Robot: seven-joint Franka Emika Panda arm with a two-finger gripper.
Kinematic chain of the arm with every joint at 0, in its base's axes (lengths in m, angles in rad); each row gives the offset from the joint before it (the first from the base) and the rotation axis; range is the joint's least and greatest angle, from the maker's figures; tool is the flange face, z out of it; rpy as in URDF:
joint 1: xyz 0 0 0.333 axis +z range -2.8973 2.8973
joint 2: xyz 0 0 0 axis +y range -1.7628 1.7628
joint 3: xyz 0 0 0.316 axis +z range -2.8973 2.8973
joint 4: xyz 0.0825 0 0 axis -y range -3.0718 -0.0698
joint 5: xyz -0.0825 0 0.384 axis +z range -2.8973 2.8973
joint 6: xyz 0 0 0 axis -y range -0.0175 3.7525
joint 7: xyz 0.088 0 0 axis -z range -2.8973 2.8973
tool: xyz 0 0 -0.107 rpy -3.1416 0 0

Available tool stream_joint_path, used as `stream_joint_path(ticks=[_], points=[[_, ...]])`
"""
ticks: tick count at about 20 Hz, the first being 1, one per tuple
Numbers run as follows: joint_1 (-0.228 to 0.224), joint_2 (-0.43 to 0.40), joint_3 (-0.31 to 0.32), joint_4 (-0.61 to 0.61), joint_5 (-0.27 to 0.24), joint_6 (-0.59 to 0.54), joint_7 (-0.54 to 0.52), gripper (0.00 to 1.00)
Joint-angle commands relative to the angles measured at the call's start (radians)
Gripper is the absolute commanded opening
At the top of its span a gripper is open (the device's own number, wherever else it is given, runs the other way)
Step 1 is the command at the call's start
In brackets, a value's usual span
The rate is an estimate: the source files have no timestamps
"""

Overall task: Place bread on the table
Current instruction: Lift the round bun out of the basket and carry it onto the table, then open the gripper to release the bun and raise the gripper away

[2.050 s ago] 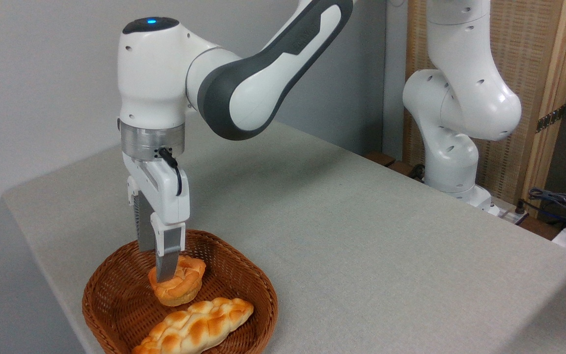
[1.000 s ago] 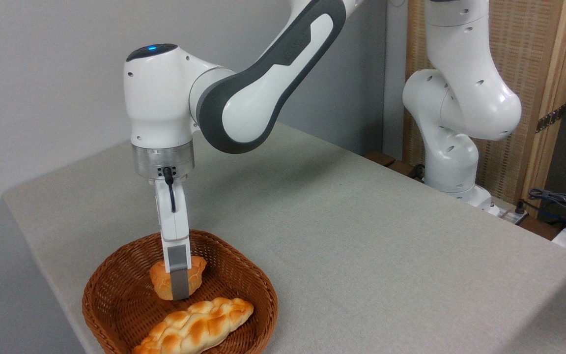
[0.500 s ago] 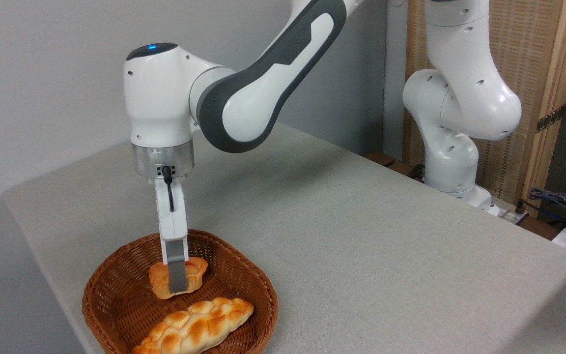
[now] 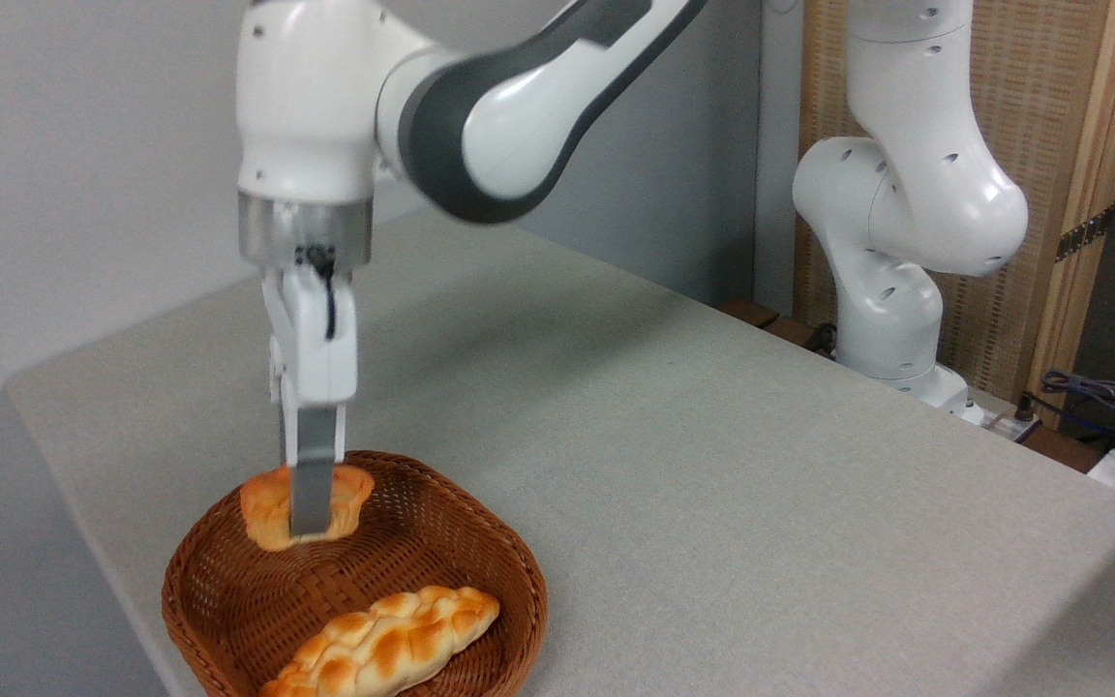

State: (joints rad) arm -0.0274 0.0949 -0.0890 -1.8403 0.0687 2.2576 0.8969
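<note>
The bread [image 4: 265, 510], a small golden-orange bun, hangs lifted just above the far rim of the wicker basket [image 4: 480, 542] at the lower left. My gripper [image 4: 309, 523] points down at a slight tilt and is shut on the bun, one grey finger [image 4: 314, 479] crossing its front face while the other finger is hidden behind it. The table [image 4: 712, 465], covered in grey-beige cloth, spreads out to the right of the basket.
A long braided loaf [image 4: 388, 644] lies in the basket's near part. The arm's white base [image 4: 891, 319] stands at the table's far right edge, with cables [image 4: 1109, 407] beyond it and a wall behind on the left.
The gripper has risen and shifted slightly left, carrying the bun up out of the basket bottom to rim height. The braided loaf has not moved.
</note>
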Motion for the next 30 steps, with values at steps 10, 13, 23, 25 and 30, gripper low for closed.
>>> stream_joint_path(ticks=[10,13,23,25,30], points=[[-0.029,-0.238,-0.057,-0.129,-0.076,-0.457,0.010,0.30],[-0.091,-0.212,-0.066,-0.163,-0.075,-0.452,0.008,0.38],[-0.158,-0.127,-0.089,-0.232,-0.069,-0.374,0.007,1.00],[-0.160,-0.126,-0.089,-0.232,-0.067,-0.377,0.010,1.00],[-0.160,-0.127,-0.089,-0.228,-0.069,-0.388,0.002,1.00]])
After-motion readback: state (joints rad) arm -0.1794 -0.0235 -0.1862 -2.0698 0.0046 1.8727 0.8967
